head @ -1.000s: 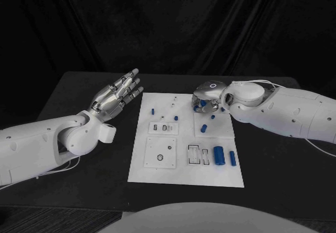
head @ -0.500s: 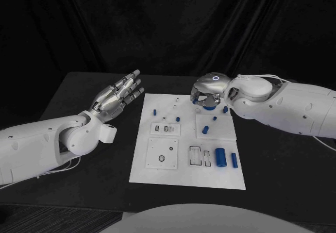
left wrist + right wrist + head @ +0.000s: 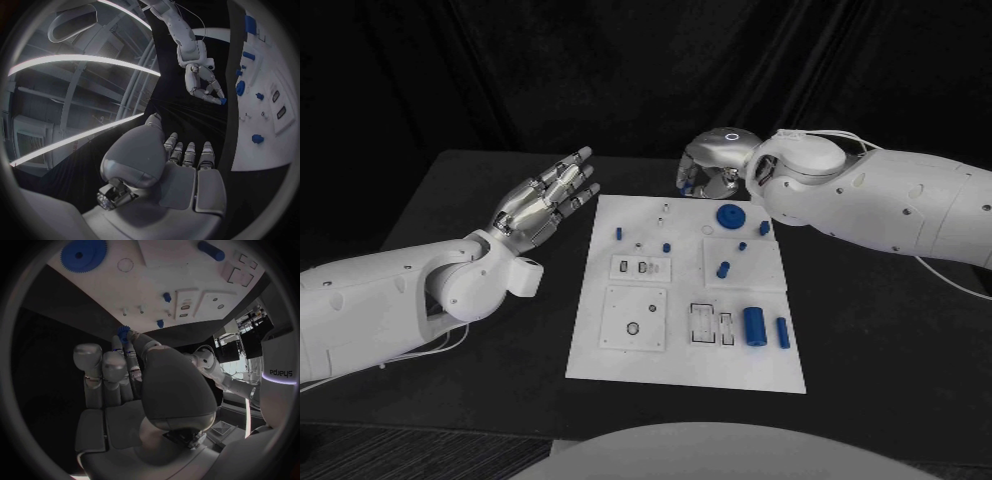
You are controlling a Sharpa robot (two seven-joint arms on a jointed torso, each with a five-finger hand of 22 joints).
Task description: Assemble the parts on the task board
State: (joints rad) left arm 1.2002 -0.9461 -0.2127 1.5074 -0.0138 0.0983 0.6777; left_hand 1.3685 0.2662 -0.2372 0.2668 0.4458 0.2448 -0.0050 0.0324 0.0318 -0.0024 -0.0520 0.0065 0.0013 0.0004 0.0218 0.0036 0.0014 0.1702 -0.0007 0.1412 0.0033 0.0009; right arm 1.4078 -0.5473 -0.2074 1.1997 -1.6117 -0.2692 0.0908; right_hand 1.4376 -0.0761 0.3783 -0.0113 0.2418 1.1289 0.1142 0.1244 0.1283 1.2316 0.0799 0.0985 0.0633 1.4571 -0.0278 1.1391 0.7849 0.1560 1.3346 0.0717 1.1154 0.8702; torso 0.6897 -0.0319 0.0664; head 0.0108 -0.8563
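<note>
The white task board (image 3: 682, 370) lies in the middle of the table. A large blue gear (image 3: 730, 216) (image 3: 83, 254) lies flat near its far edge. My right hand (image 3: 714, 165) (image 3: 125, 395) hangs above the board's far edge and pinches a small blue gear (image 3: 122, 332) (image 3: 223, 101) at its fingertips. My left hand (image 3: 548, 195) (image 3: 181, 170) hovers left of the board, open, fingers stretched out, holding nothing. Small blue pegs (image 3: 723, 268) stand or lie on the board's far half. A thick blue cylinder (image 3: 754, 325) and a thinner one (image 3: 782, 333) lie at its near right.
White insert plates with slots and holes (image 3: 632, 317) sit on the board's left and middle. Bare black table (image 3: 877, 340) lies on both sides of the board. A black curtain closes off the back.
My right hand has risen from the board's far right part and drawn back toward the far edge, uncovering the large blue gear. The left hand has hardly moved.
</note>
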